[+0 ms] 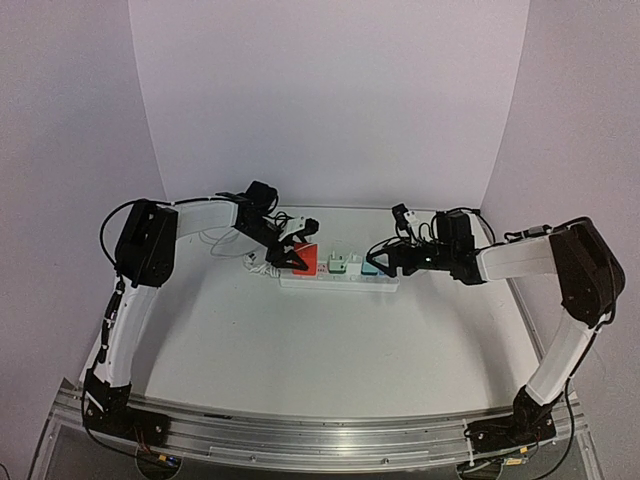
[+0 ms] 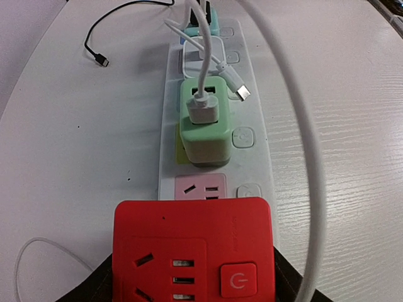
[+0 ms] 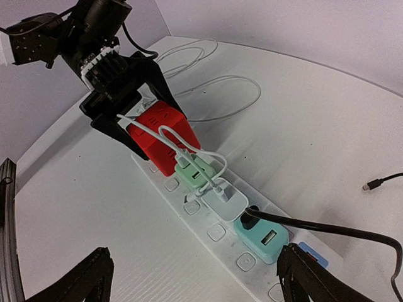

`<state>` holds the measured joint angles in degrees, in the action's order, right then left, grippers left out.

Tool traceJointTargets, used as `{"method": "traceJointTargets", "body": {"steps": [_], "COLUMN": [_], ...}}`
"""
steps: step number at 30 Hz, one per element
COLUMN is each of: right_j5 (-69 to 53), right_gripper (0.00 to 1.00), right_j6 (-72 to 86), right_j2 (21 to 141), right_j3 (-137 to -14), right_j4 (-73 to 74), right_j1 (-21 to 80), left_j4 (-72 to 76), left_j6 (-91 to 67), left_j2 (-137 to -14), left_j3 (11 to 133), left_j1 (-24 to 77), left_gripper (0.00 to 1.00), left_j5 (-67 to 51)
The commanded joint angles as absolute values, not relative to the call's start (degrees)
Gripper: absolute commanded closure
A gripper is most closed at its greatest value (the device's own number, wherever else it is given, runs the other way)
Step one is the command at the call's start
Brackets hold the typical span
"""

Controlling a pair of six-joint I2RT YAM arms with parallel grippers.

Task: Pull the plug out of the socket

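Note:
The socket, a long white power strip (image 1: pixel 340 279), lies across the table's far middle. It carries a red cube plug (image 1: pixel 305 259) at its left end, then a green plug (image 2: pixel 203 123), a white plug (image 2: pixel 203 53) and a teal plug (image 3: pixel 261 234). My left gripper (image 2: pixel 192 267) is shut on the red plug (image 2: pixel 192 251), with a black finger (image 2: pixel 94 286) on each side. I cannot tell whether its pins are out. A pink-labelled outlet (image 2: pixel 200 187) beside it is bare. My right gripper (image 3: pixel 192 267) is open and straddles the strip's (image 3: pixel 217 245) right end.
White charger cables (image 2: pixel 308 157) loop over the strip and onto the table behind it. A black cable (image 3: pixel 340 229) runs from the teal plug to the right. A loose black USB lead (image 2: pixel 94 50) lies beyond the strip. White walls enclose the table.

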<state>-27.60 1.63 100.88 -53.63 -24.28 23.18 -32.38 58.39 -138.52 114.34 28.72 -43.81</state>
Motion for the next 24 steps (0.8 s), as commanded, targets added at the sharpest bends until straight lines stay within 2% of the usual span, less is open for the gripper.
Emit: {"method": "traceJointTargets", "body": {"steps": [1, 8, 11, 14, 24], "right_j5": [-24.05, -12.68, -9.06, -5.91, -3.69], "right_gripper": [0.11, 0.11, 0.16, 0.25, 0.47], "right_j6": [3.83, 14.66, 21.00, 27.15, 35.05], "right_j2": [102.84, 104.43, 105.45, 106.90, 109.85], "right_j3": [-54.35, -54.29, -54.50, -54.88, -56.14], "right_j4": [-25.49, -25.31, -25.10, -24.30, -21.65], "right_j1": [23.42, 23.41, 23.40, 23.38, 23.46], "left_j4": [-32.65, -31.58, -30.94, -29.31, -27.81], "left_j6": [58.24, 57.24, 56.30, 54.73, 52.80], "left_j2": [-138.43, -136.10, -135.57, -135.13, -134.67], "left_j3": [114.73, 111.84, 111.10, 110.51, 110.31], "left_j1": [29.36, 29.37, 29.36, 29.31, 29.37], "left_gripper": [0.51, 0.76, 0.87, 0.98, 1.00], "left_j5": [-45.20, -47.00, -47.33, -47.08, -47.30]}}
